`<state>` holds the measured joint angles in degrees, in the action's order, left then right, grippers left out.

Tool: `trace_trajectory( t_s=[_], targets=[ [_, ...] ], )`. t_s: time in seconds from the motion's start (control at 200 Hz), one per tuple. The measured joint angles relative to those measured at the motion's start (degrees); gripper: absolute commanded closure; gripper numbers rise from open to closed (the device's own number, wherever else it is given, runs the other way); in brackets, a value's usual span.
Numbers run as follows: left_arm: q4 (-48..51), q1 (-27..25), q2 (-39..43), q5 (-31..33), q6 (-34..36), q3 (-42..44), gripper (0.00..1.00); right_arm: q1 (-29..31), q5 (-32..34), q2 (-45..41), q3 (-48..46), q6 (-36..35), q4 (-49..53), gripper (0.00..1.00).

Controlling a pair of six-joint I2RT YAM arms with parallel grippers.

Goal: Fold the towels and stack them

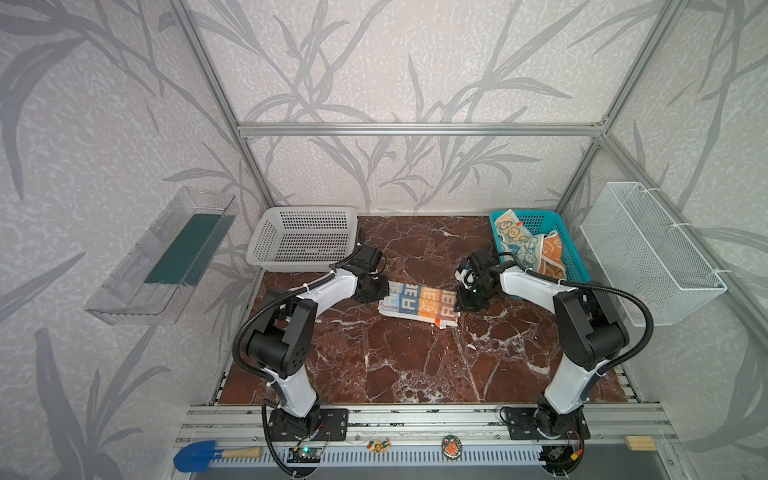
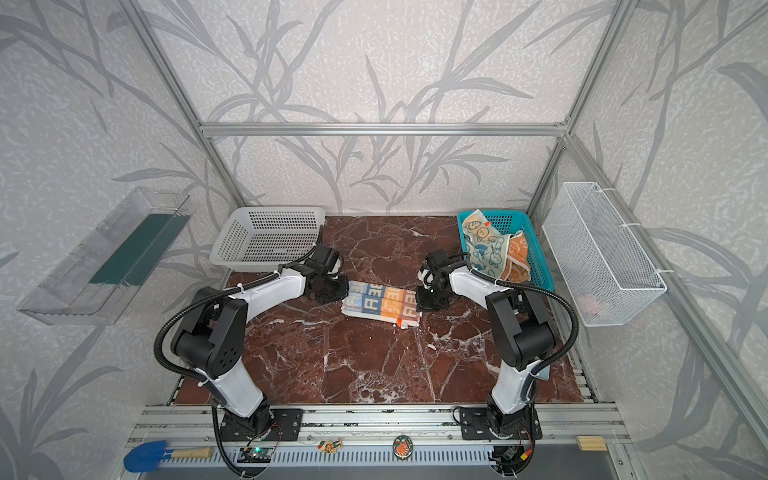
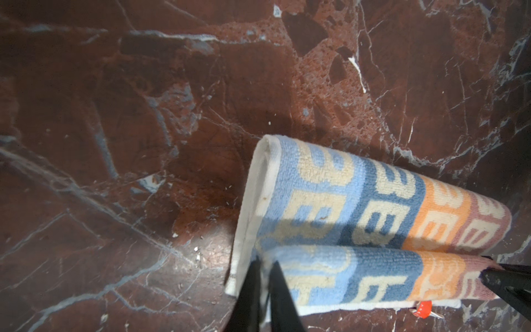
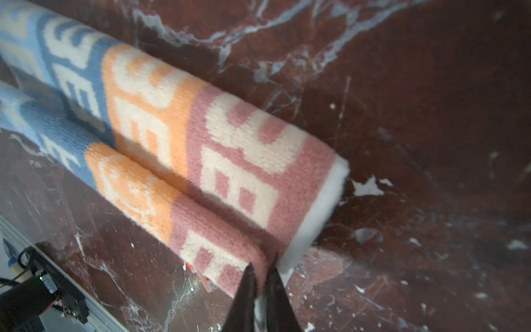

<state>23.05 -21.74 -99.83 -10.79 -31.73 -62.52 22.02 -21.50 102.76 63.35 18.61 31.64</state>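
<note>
Folded striped towel (image 1: 417,304) between left gripper (image 3: 265,261) and right gripper (image 4: 263,258), narrow jaws around its ends

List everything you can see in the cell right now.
Striped blue-orange-pink lettered terry towel: one, folded, centre of red-brown marble table.
Teal plastic basket: one, back right.
Cream-and-blue bunny towel: one, crumpled, teal basket.
Orange bunny towel: one, same basket.
White plastic basket: one, back left.
White wire basket: one, right wall.
Clear plastic bin: one, left wall.
Blue toy shovel, wooden handle: one, front rail.
Left tool: one, black, towel's end, grip unclear.
Right tool: one, black, opposite end, grip unclear.
</note>
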Motion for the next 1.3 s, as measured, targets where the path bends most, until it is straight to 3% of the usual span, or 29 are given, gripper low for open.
trace_trajectory(
  t_s=[0.25,0.4,0.735,1.03,1.3],
  targets=[
    [0.31,0.00,2.45,0.63,-0.68,1.29,0.34,1.36,0.63,-2.54,-0.83,0.00,1.09,0.51],
    [1.31,-0.85,8.15,1.27,-0.96,1.03,0.01,2.21,0.42,-7.76,-0.72,0.42,1.99,0.37],
    [-2.36,-2.99,10.64,-4.94,-8.00,-0.59,0.01,3.04,-6.71,-11.65,-2.58,6.45,-4.31,0.07],
    [-10.29,-6.16,6.56,-8.90,-13.57,6.67,0.01,5.79,-10.82,-6.36,-9.77,10.03,-11.41,0.00],
    [-11.58,-7.67,4.26,-8.28,-14.16,10.27,0.01,4.94,-10.08,-3.28,-6.34,7.41,-10.05,0.01]
  ],
)
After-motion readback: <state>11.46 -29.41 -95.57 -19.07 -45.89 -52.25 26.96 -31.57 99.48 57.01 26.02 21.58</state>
